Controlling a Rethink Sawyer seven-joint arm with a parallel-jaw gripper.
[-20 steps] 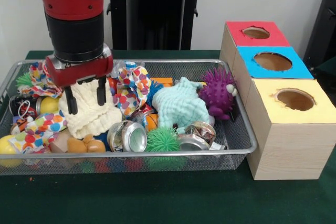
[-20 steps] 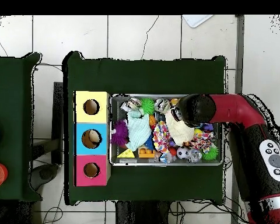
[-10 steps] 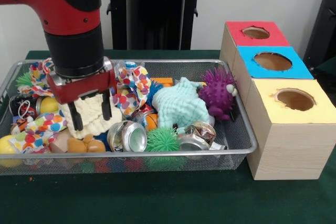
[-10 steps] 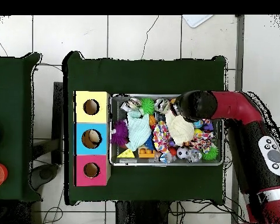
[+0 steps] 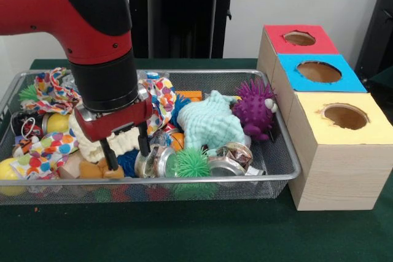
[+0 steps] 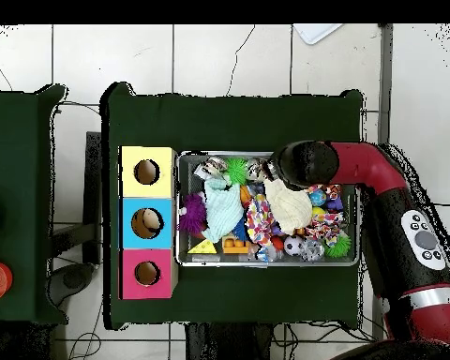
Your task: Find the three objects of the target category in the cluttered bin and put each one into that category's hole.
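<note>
The wire mesh bin (image 5: 270, 179) is full of clutter. My gripper (image 5: 127, 150) is open and empty, low in the bin's front left part. Its fingers straddle the edge of a cream knitted cloth (image 5: 92, 142) and a blue item. The left fingertip (image 5: 112, 165) touches the orange-brown bear (image 5: 93, 170), which lies against the front wall. I cannot pick out the duckling or the tiger in the clutter. The red-surround hole (image 5: 299, 38) is the farthest of the three on the wooden boxes at the right. In the overhead view the arm (image 6: 308, 164) hides the gripper over the bin (image 6: 266, 264).
A crushed can (image 5: 158, 161) lies by the right finger, with a green spiky ball (image 5: 190, 164) and another can (image 5: 228, 159) beside it. A teal plush (image 5: 210, 124), a purple hedgehog (image 5: 255, 110) and a polka-dot cloth (image 5: 161, 99) fill the middle and right. The blue (image 5: 319, 72) and yellow (image 5: 345, 116) holes are nearer.
The gripper has moved right and toward the bin's front wall and come lower, from over the cream cloth down to the bear and the can. It stays open.
</note>
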